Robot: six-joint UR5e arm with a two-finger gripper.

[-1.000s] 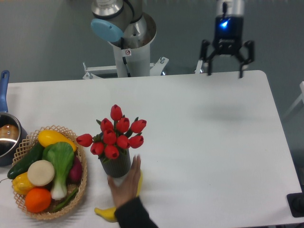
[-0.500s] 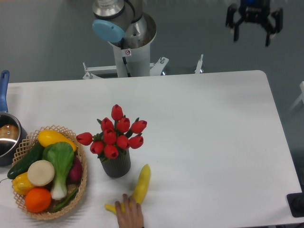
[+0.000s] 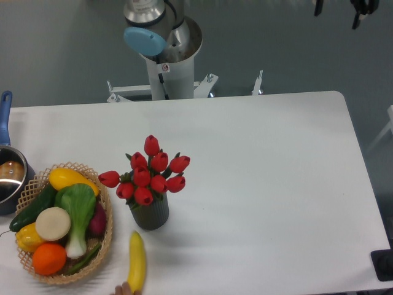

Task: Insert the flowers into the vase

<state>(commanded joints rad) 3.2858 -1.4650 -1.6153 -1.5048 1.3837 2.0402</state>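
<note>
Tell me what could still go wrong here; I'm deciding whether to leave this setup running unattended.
1. The flowers spread wider than the small vase holding them, so it looks top-heavy; a nudge might tip it.
2. The banana lies close to the vase with fingertips at its lower end; moving it could bump the vase.
3. The end effector is mostly cut off at the frame's top edge, so little beyond its open fingertips can be checked.

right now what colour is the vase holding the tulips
Dark grey, nearly black, with fine vertical ribs, seen in the fixed camera view: vase.
</note>
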